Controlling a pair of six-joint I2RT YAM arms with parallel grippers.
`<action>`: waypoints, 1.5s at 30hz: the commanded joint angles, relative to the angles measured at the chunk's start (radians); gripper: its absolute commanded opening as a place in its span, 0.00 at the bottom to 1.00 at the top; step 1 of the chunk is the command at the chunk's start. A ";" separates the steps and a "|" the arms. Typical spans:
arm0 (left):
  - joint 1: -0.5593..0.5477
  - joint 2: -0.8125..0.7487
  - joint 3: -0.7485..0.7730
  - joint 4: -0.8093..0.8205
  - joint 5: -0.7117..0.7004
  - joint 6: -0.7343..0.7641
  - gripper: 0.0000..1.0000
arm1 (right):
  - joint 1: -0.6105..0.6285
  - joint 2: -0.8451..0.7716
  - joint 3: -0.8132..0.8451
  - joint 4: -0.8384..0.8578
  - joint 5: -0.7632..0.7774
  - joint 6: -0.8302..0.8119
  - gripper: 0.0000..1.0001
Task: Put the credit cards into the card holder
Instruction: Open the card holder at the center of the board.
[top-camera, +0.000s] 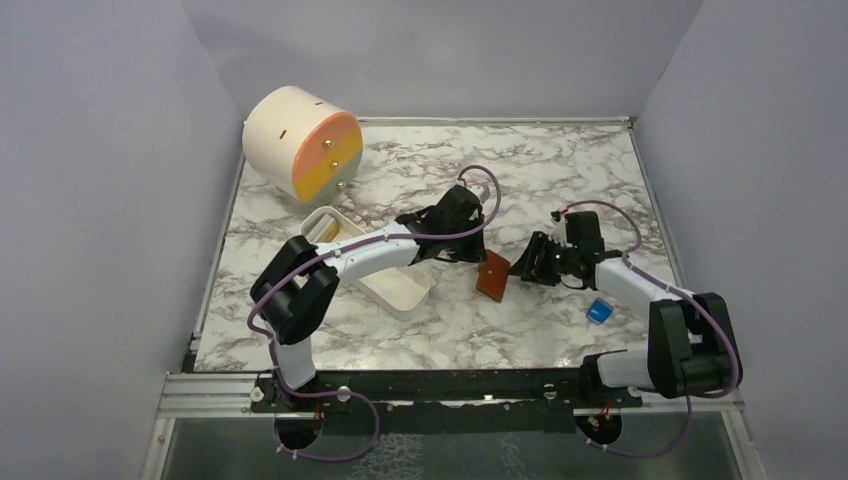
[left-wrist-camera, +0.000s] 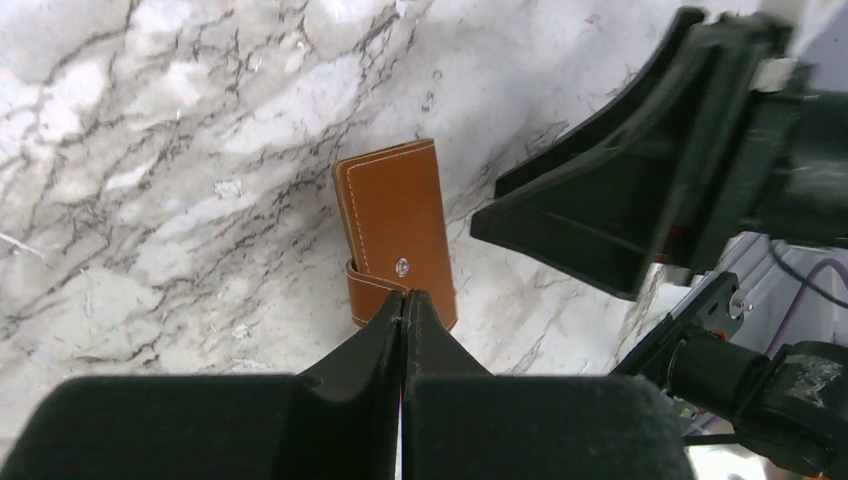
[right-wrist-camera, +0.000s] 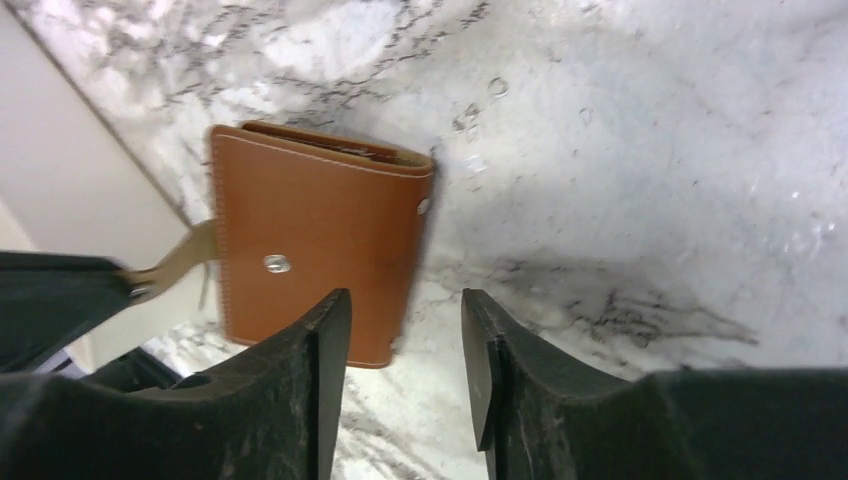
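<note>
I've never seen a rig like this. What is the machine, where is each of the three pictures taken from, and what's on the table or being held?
Two robot arms, left and right, are bolted at the table's near edge. Each ends in a two-finger pincer. The wide picture looks down from above, and the other two come from a camera on each wrist. On the marble table are a white tray, a cream drum with an orange-yellow face, and a small blue block. The left pincer is shut on the snap tab of the brown card holder, which is folded closed. The right pincer is open beside it and holds nothing.
</note>
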 joint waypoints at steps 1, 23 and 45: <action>-0.003 -0.068 -0.058 0.096 0.065 -0.070 0.00 | -0.004 -0.109 0.012 -0.070 -0.059 0.002 0.48; -0.003 -0.133 -0.133 0.215 0.117 -0.150 0.00 | 0.012 -0.095 0.032 -0.038 -0.214 0.023 0.54; 0.053 -0.128 -0.155 0.083 0.021 -0.053 0.00 | 0.013 -0.106 0.015 -0.019 -0.037 -0.017 0.01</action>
